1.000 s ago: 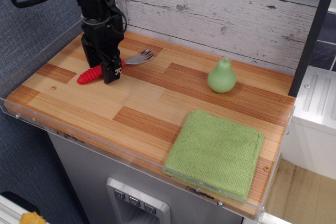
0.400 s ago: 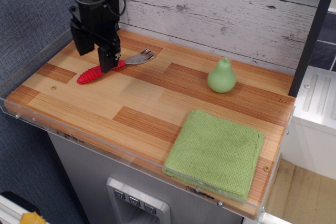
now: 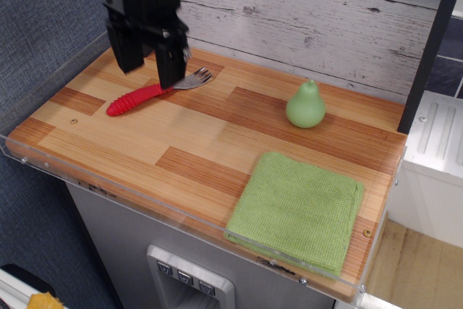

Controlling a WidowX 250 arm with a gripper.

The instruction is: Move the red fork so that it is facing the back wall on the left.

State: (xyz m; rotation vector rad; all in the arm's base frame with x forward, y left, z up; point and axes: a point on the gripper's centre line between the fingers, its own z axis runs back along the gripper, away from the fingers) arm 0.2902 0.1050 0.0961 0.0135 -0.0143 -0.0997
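— What sits on the desk (image 3: 181,142)?
— A green pear (image 3: 305,105), upright, toward the rear right, and a folded green cloth (image 3: 298,210) at the front right corner.
— Do they touch?
— No, bare wood lies between them; the cloth reaches the front edge.
— And the desk itself?
— Wooden strips in light and darker tones, with a clear plastic rim (image 3: 43,161) along the front and left sides.
— Anything around it?
— A blue-grey textured side wall (image 3: 40,41) on the left and a white unit (image 3: 434,157) on the right.
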